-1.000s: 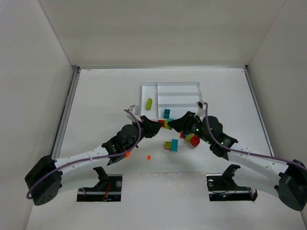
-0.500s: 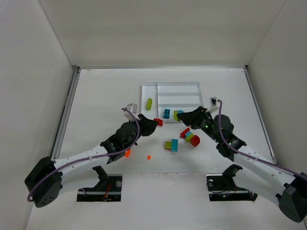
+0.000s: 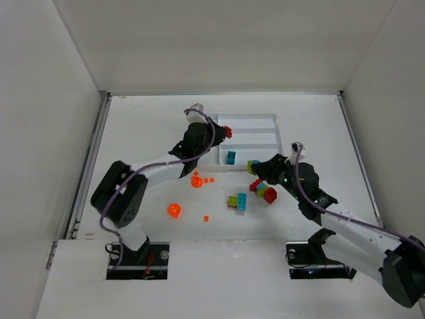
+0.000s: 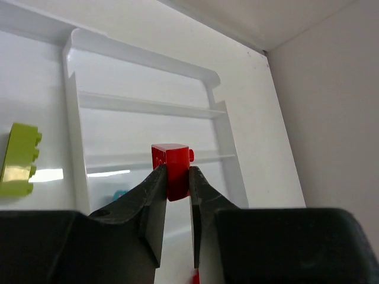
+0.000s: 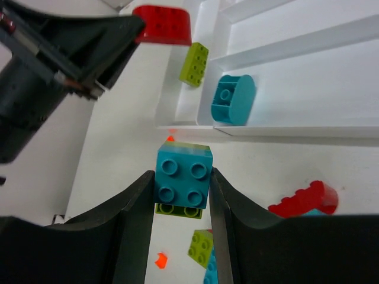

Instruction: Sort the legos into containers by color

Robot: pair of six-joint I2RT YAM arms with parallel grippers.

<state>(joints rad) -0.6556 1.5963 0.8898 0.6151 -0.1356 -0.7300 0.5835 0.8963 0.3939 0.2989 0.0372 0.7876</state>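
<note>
My left gripper (image 3: pixel 224 133) is shut on a red brick (image 3: pixel 228 132) and holds it above the white tray (image 3: pixel 265 118), over its long sections. In the left wrist view the red brick (image 4: pixel 172 170) sits between the fingertips. My right gripper (image 3: pixel 255 167) is shut on a teal brick (image 5: pixel 183 176) with a lime brick stuck under it, held just in front of the tray's near rim. A teal round piece (image 5: pixel 233 99) lies in the nearest long section. A lime brick (image 5: pixel 196 64) lies in the tall section.
On the table lie a lime-and-teal stack (image 3: pixel 238 201), red pieces (image 3: pixel 269 194), two orange round pieces (image 3: pixel 197 180) (image 3: pixel 174 211) and tiny orange bits (image 3: pixel 206 218). The left arm stretches across the table's left middle. White walls stand all round.
My left arm has swung from the table's middle up over the tray, carrying the red brick. My right gripper, holding the teal-and-lime brick, moved slightly to the right. Orange pieces now show.
</note>
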